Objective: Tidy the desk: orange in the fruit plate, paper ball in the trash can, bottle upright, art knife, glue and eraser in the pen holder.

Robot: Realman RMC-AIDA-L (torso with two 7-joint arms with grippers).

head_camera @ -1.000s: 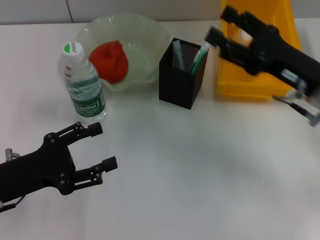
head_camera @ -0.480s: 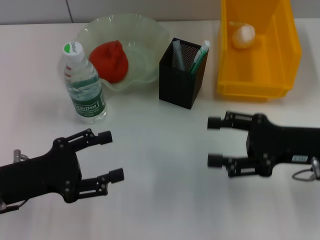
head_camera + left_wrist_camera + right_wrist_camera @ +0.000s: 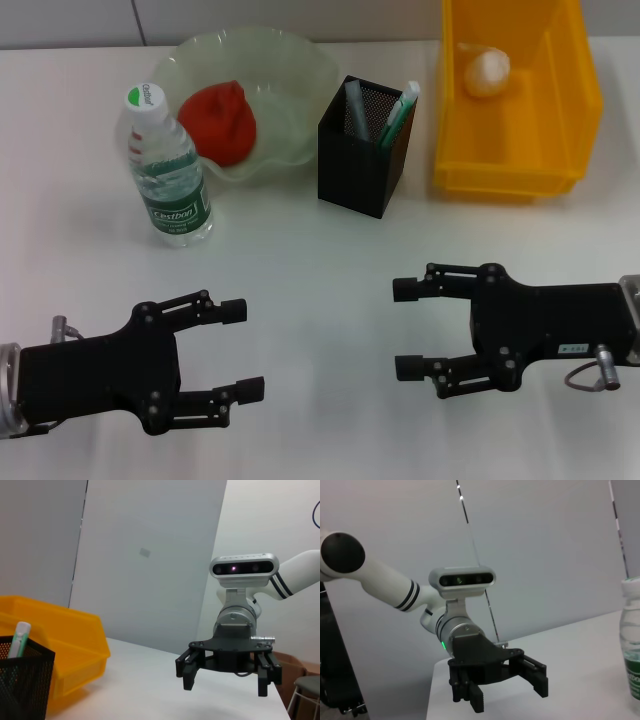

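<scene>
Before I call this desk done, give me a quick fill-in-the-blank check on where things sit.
1. The orange lies in the ____.
2. The paper ball lies in the yellow ____.
3. The bottle stands ____ beside the fruit plate.
4. The left gripper and right gripper are both ____ and hold nothing.

Missing words: fruit plate; trash can; upright; open

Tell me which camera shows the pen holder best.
The head view: the whole pen holder stands between fruit plate and trash can. The left wrist view catches only one corner; the right wrist view misses it.
</scene>
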